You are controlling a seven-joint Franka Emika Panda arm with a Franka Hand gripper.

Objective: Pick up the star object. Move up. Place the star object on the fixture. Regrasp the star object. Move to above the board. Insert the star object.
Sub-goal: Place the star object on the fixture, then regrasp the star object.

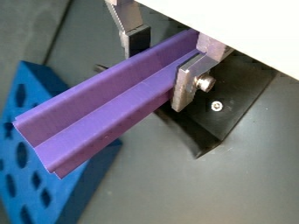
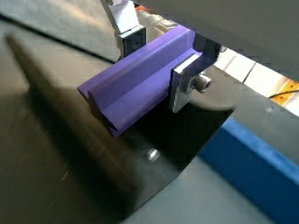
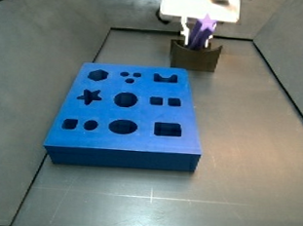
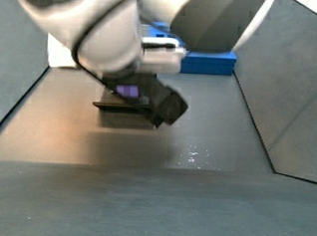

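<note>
1. The star object (image 1: pixel 100 105), a long purple prism, sits between the gripper's (image 1: pixel 163 61) silver fingers (image 1: pixel 190 83), which are closed against its sides in both wrist views.
2. In a side view the star object (image 3: pixel 199 32) stands over the dark fixture (image 3: pixel 195 55); whether they touch cannot be told.
3. The blue board (image 3: pixel 125 118) lies close to the fixture, its cut-out holes unfilled.

Soft even light — blurry, low-resolution views
</note>
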